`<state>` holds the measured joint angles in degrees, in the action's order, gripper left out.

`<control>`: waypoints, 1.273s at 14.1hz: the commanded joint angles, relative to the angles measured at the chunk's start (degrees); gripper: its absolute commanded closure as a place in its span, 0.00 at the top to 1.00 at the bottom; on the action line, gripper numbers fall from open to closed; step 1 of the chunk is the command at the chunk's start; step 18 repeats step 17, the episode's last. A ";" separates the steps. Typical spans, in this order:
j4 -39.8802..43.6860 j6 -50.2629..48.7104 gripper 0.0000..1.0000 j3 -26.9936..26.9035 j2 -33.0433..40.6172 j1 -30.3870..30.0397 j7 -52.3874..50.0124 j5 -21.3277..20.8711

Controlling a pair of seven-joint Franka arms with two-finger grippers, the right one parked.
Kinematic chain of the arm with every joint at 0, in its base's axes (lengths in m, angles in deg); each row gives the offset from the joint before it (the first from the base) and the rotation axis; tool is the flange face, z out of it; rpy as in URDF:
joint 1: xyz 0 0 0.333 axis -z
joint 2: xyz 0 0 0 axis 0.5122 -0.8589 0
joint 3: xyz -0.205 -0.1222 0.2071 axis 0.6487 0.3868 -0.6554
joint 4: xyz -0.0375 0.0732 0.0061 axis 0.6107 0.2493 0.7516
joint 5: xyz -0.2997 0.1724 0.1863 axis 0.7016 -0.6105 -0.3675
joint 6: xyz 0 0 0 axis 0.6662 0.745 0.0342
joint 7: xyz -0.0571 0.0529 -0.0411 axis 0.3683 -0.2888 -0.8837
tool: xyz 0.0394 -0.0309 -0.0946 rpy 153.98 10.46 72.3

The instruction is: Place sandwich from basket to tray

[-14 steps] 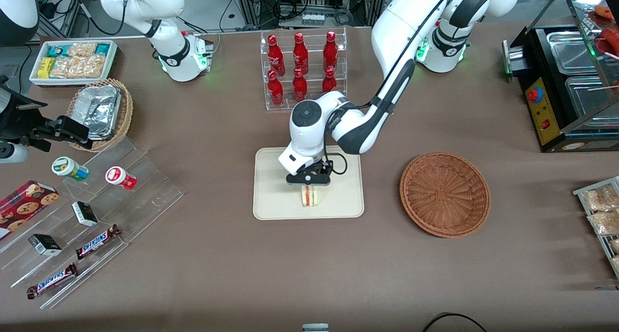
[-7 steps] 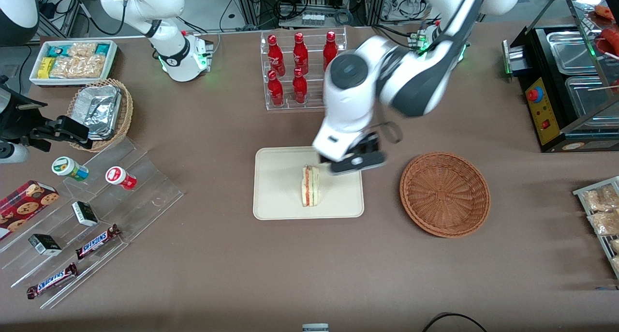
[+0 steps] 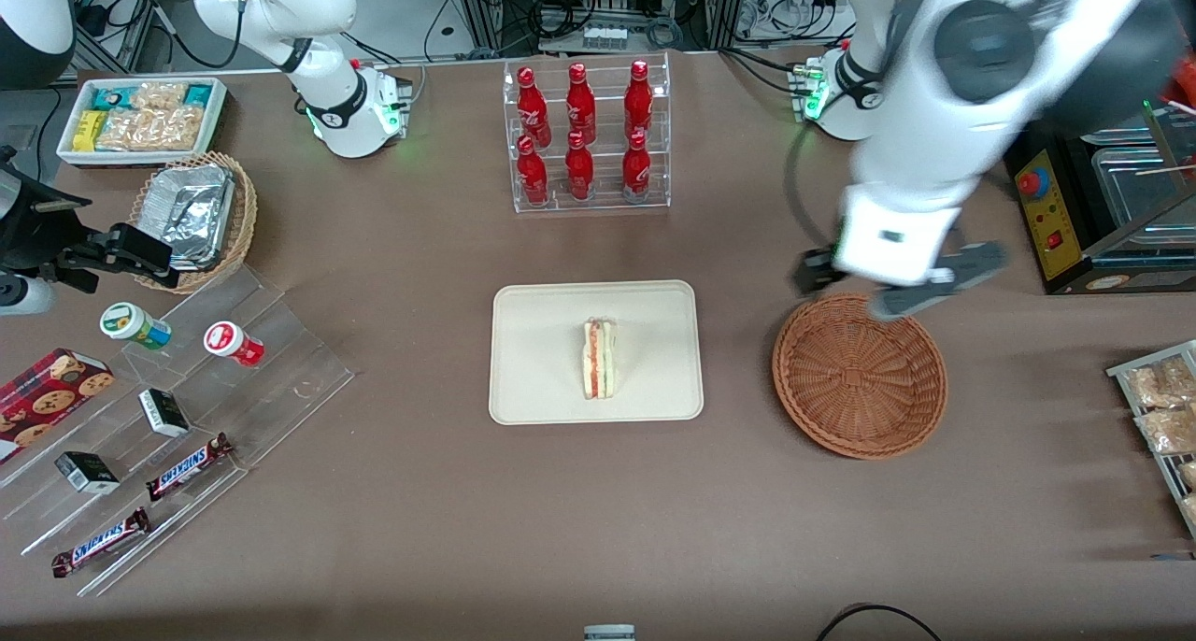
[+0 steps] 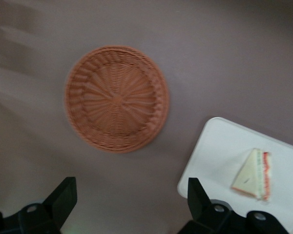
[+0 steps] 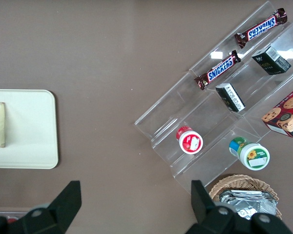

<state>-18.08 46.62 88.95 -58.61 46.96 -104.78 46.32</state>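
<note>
The sandwich [image 3: 599,359], a triangular wedge of pale bread with pink-red and green filling layers, rested near the middle of the tray [image 3: 533,379], clear of the rim all round, with bare cream surface between it and every edge. It lay well apart from the gripper [image 3: 902,288], toward the parked arm's end of the table. In the left wrist view the sandwich [image 4: 254,174] sat inside the tray [image 4: 212,156], whose rounded corner and low rim showed against the brown cloth.

The gripper hung in the air above the rim of the basket [image 3: 860,376] that lies farther from the front camera. Its fingers [image 4: 62,197] stood spread wide, holding nothing. The basket [image 4: 117,99], round, shallow and of reddish-brown woven wicker with ribs radiating from its centre, lay directly under the gripper with nothing in it. A strip of bare tablecloth separated basket from tray.

Farther from the front camera than the tray stood a clear acrylic rack of red bottles [image 3: 586,136]. Toward the parked arm's end lay a stepped acrylic stand [image 5: 219,102] carrying chocolate bars [image 5: 217,69], small dark boxes and two cups, with a tan wicker basket of foil trays [image 3: 194,217] near it.
</note>
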 commanded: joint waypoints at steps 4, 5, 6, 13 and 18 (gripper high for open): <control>-2.44 -9.85 1.00 -0.91 9.64 -14.01 28.19 5.64; -2.61 -11.17 1.00 -3.44 11.30 -14.91 33.30 7.57; -2.70 -12.58 1.00 -6.78 12.28 -14.92 37.18 7.94; -3.06 -10.57 1.00 -8.22 9.92 -15.18 39.15 7.95; -3.14 -9.34 1.00 -5.84 9.56 -16.68 39.68 7.50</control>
